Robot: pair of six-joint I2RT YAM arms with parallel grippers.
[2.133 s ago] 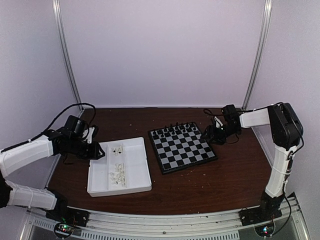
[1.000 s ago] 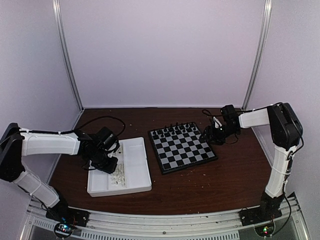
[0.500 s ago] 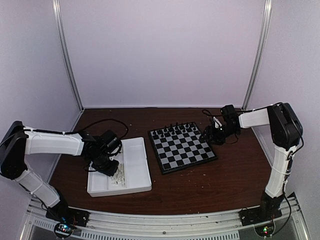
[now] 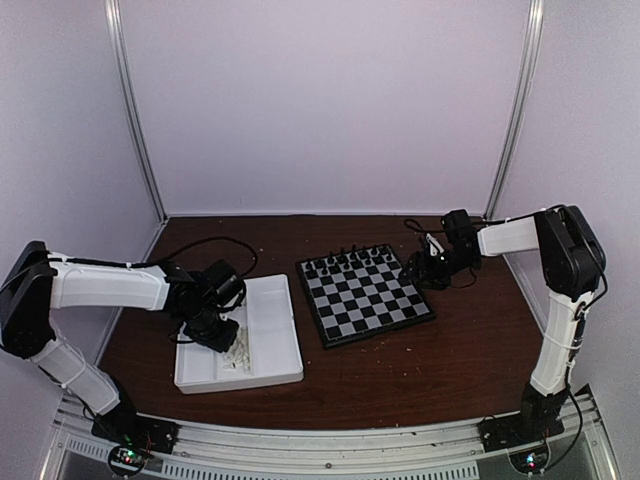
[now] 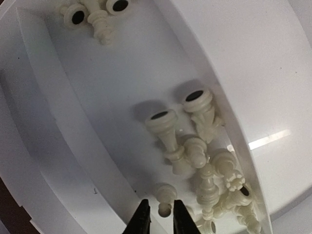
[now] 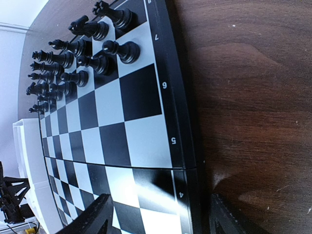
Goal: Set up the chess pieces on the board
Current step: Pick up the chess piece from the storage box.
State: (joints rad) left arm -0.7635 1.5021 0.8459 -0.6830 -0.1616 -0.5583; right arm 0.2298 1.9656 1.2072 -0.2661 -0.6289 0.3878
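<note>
The chess pieces (image 5: 202, 161) are judged to be very light, hard moulded plastic. They look stiff enough not to give under the fingers, but smooth and rounded, and likely to squirt sideways or roll if pinched off-centre. Since they lie on their sides, tangled in a heap, a hold is best taken on a piece that lies apart. It should be taken across the narrow stem or just under the head, where the jaws can be closed squarely — the wide round base is thought a poorer place. They are seen as tiny cream-white chessmen with turned stems, and dark round spots are shown on the undersides of their bases. Those in view are lying in a compartment of the white tray (image 5: 253, 68), which is set to the left of the board (image 4: 365, 293). None is stood on the board, whose near rows are bare while black chessmen (image 6: 73, 63) are ranked along its far edge. The left gripper (image 5: 161, 220) is held low in the tray with its fingers drawn narrow, one on either side of a lone pawn (image 5: 164, 197) at the edge of the heap — whether the pads are pressed on it cannot be told. The right gripper (image 6: 158, 217) is held with its fingers spread wide and nothing between them, above the board's right rim, beside the bare table (image 6: 253, 97).
</note>
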